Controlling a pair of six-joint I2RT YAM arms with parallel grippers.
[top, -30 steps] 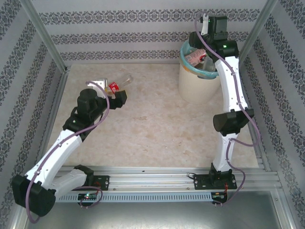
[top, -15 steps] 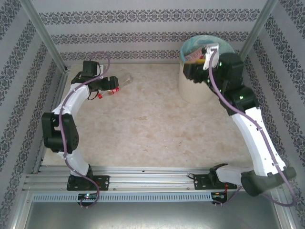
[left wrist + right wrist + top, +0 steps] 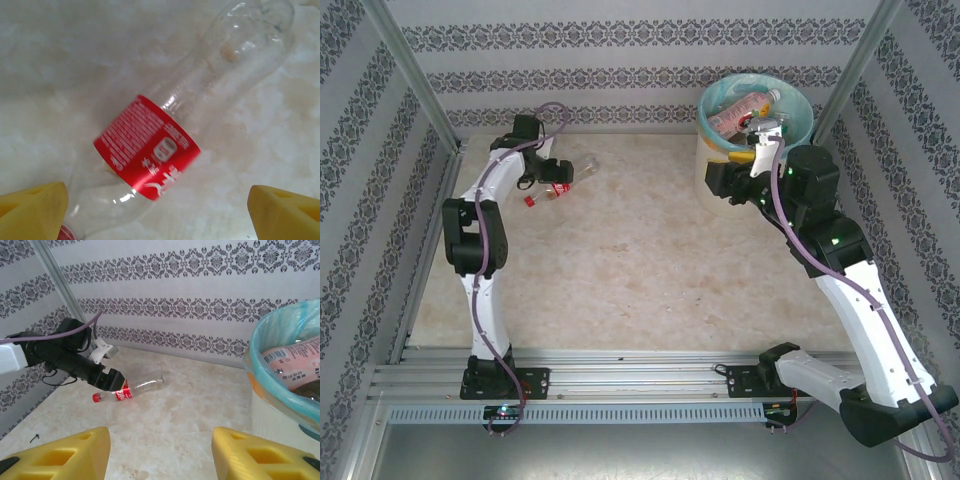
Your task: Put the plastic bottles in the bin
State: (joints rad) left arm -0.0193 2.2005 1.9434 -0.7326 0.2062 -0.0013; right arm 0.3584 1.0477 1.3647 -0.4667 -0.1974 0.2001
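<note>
Red on the label (image 3: pixel 147 147) is what my left wrist camera sees best: a clear plastic bottle (image 3: pixel 235 55) lying on its side on the marble-patterned counter (image 3: pixel 60 60), crossing the frame on a slant. My left gripper (image 3: pixel 157 212) is right above it, its yellow fingertips (image 3: pixel 30 212) spread wide to either side and gripping nothing. That close view barely catches the cap end. My right wrist camera, looking across the counter, shows the red cap (image 3: pixel 96 398) at one end and the clear base pointing toward the patterned back wall (image 3: pixel 200 285). From overhead the bottle sits in the far left corner, well apart from the bin (image 3: pixel 704 148) at the far right. My right gripper (image 3: pixel 160 455) hangs just beside the bin, fingers apart and empty. Overhead I can also look down inside the turquoise liner (image 3: pixel 802 110), where a pink-labelled bottle (image 3: pixel 732 117) lies with others
</note>
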